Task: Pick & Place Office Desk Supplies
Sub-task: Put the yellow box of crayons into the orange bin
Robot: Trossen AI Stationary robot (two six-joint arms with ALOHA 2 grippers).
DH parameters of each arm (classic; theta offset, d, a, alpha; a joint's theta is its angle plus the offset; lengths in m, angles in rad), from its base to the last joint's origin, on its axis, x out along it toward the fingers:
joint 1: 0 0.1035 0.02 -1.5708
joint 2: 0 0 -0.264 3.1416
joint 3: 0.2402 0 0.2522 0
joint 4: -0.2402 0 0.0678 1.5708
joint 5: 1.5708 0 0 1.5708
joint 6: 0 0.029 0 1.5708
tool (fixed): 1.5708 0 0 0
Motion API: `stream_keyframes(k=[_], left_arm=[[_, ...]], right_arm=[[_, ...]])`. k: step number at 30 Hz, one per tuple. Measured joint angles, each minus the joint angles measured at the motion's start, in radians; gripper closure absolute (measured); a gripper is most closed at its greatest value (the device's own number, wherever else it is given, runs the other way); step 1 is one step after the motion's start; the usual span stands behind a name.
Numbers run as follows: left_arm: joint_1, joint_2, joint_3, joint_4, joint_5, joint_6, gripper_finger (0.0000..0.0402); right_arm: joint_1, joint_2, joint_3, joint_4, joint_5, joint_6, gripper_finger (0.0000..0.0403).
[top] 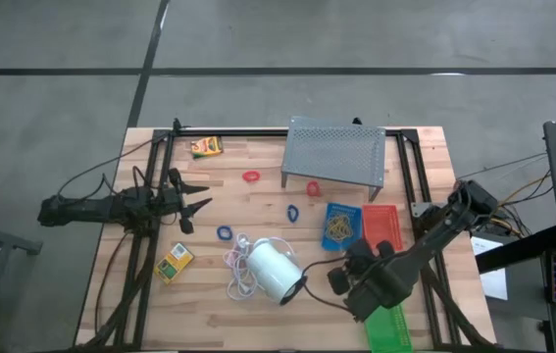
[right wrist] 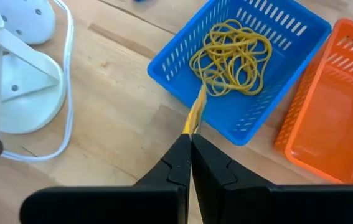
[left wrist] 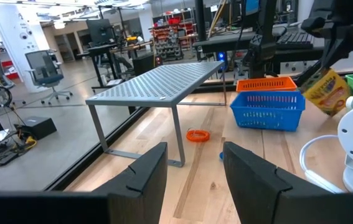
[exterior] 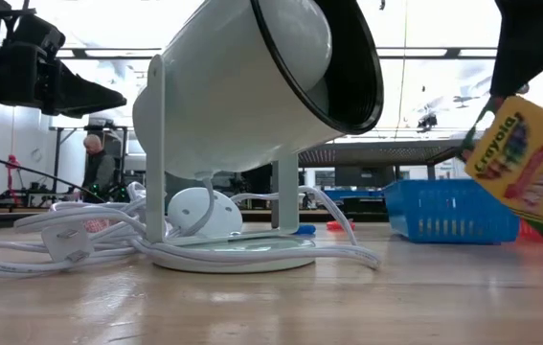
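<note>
Pale wooden tabletop on a grey floor, busy workshop behind. Near the front right of it, a yellow crayon box (exterior: 530, 168), tilted, pinched in the right gripper (right wrist: 191, 142) with both fingers pressed together on its thin edge. Hanging just beside the blue tray (right wrist: 164, 68), between that tray and the white lamp (top: 273, 270).

Inside the blue tray, a tangle of tan rubber bands (right wrist: 232, 56). Touching its far side, an orange-red tray (right wrist: 325, 112), nothing in it. Closer to the table's front edge, partly under the right arm, a green tray (top: 387, 328).

Further left on the wood:
- second crayon box (top: 176, 262) lying flat near the front left, well apart from the lamp
- third crayon box (top: 206, 146) at the back edge
- blue loop (top: 224, 233) just beside the lamp's white cord (top: 238, 265)
- another blue loop (top: 292, 211) near the middle
- red loop (top: 251, 176) left of the grey metal stand (top: 334, 152)
- another red loop (top: 313, 187) at the stand's front edge

Left gripper (left wrist: 195, 158) waiting above the table's left side, fingers apart, holding nothing, pointed toward the stand and trays.
</note>
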Motion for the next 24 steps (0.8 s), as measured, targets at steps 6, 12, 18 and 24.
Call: stream_keyframes(k=[6, 12, 18, 24], left_arm=[[0.0, 0.0, 0.0, 0.0, 0.0, 0.0, 0.0242], [0.0, 0.0, 0.0, 0.0, 0.0, 0.0, 0.0242], [0.0, 0.0, 0.0, 0.0, 0.0, 0.0, 0.0243], [0.0, 0.0, 0.0, 0.0, 0.0, 0.0, 0.0243]], right_arm=[[0.0, -0.015, 0.0, 0.0, -0.022, -0.004, 0.0395], [0.005, -0.021, 0.0, -0.024, -0.044, -0.001, 0.0395], [0.007, -0.049, 0.002, -0.046, -0.047, 0.0, 0.0395], [0.01, -0.073, 0.002, -0.045, -0.051, 0.025, 0.0395]])
